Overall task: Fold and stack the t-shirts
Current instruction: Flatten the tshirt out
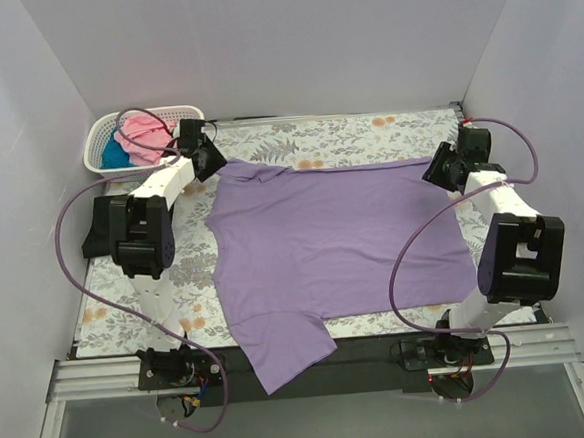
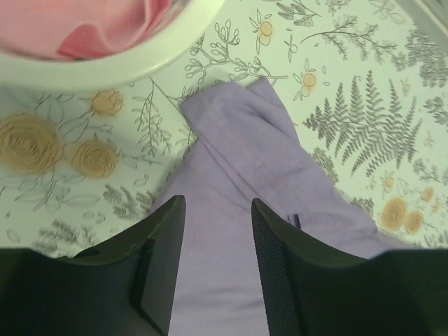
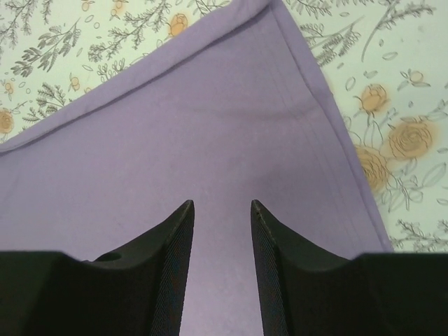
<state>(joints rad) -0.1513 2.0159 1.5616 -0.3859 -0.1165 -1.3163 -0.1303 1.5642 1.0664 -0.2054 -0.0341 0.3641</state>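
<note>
A lavender purple t-shirt (image 1: 324,242) lies spread flat on the floral cloth, one sleeve hanging over the near edge. My left gripper (image 1: 212,162) is open above its far left sleeve (image 2: 245,140). My right gripper (image 1: 437,174) is open above its far right corner (image 3: 280,84). Neither holds anything. A pink t-shirt (image 1: 145,129) and a teal blue t-shirt (image 1: 119,153) lie bunched in the basket; pink fabric also shows in the left wrist view (image 2: 84,24). The black t-shirt lies folded in front of the basket.
The white lattice basket (image 1: 101,142) stands at the far left corner, its rim in the left wrist view (image 2: 140,63). The grey-and-orange floral cloth (image 1: 406,131) covers the table. White walls close in on three sides.
</note>
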